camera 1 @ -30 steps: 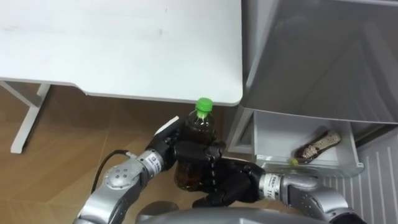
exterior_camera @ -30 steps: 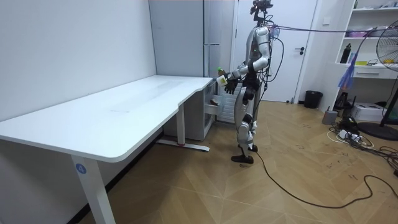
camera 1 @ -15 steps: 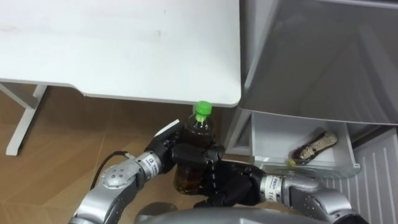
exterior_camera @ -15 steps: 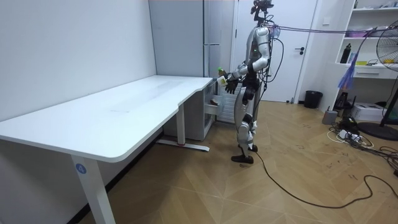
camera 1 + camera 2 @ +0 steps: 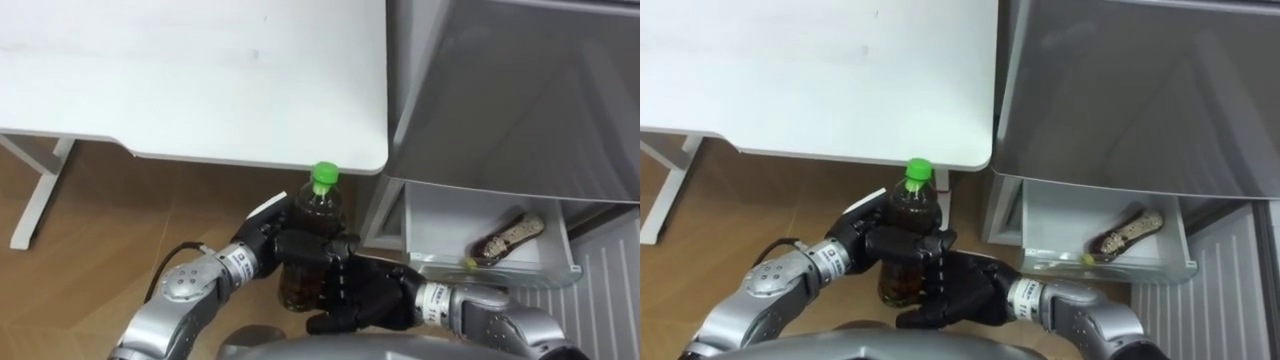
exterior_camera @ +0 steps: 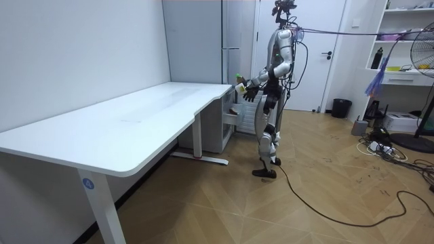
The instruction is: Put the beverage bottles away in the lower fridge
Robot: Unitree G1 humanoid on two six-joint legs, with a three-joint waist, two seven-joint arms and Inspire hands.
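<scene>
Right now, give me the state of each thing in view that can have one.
Clear plastic bottle of brown drink with green cap: capped, upright, held by the left hand.
Left hand: shut on the bottle.
Right hand: open by the bottle, lower down.
White lower fridge drawer: pulled open, a brown item lying inside.

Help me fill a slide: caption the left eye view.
Left hand holds a green-capped bottle upright beside the fridge's open drawer, near the white table.
</scene>
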